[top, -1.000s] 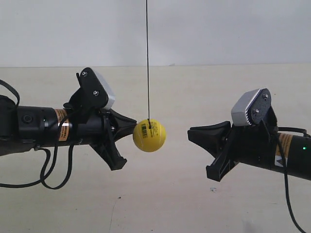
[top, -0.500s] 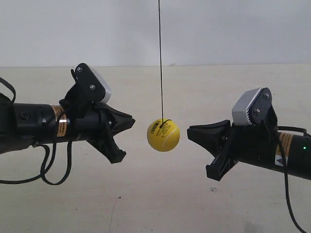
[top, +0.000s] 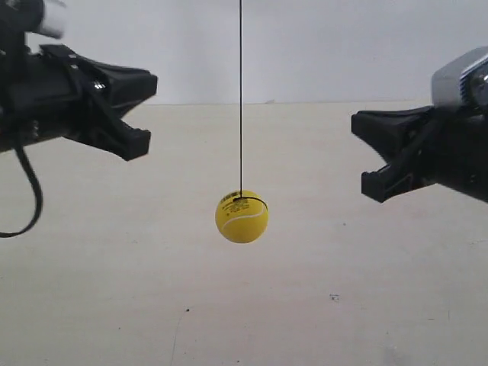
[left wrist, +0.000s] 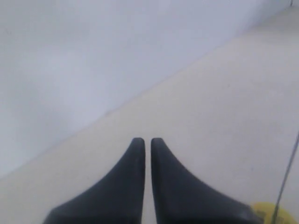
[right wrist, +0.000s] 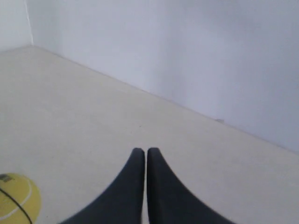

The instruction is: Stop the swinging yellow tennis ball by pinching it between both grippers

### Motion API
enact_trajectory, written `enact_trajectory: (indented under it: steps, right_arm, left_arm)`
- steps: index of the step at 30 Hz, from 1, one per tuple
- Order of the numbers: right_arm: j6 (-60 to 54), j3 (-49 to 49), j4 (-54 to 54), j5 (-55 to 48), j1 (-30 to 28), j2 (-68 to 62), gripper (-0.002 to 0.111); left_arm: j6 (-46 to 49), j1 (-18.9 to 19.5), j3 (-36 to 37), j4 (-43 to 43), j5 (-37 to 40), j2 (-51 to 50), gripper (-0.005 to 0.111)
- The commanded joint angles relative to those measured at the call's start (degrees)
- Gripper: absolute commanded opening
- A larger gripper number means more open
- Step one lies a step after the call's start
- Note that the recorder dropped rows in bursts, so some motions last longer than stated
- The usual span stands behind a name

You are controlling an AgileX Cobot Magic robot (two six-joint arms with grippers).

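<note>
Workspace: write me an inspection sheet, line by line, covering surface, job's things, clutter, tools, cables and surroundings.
Surface: pale beige surface with a few small dark specks.
Job's things: yellow tennis ball hangs on a thin dark string, touching neither tool.
Clutter: nothing seen.
Tools: left tool and right tool are both shut and empty; in the exterior view they sit higher than the ball, one on each side.
Cables: black cable loops below the arm at the exterior view's left.
Surroundings: plain pale wall behind.
</note>
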State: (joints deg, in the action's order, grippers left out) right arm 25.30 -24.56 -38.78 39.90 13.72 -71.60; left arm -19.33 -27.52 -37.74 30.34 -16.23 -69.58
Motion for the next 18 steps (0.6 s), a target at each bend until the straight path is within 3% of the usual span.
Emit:
enact_trajectory:
  steps: [1,8,14,18]
  right_arm:
    - [8.3,-0.2,-3.6,-10.0,0.2,13.1,0.000]
    - [32.0,-0.2,-26.5,-12.3,6.0,34.0,0.000]
    - [44.9,-0.1,-35.3,-15.5,10.3,45.3,0.000]
    - [51.3,1.0,-41.3,-11.6,11.0,49.8,0.000]
  left_arm:
    - [-2.1,-2.6,3.3,-1.1,1.5,12.1,0.005]
    - [-4.4,-5.2,11.3,-1.4,1.3,30.2,0.005]
    - [-7.3,-5.2,17.3,-1.4,4.1,44.1,0.005]
    - [-8.5,-5.2,19.8,-1.4,6.9,51.7,0.005]
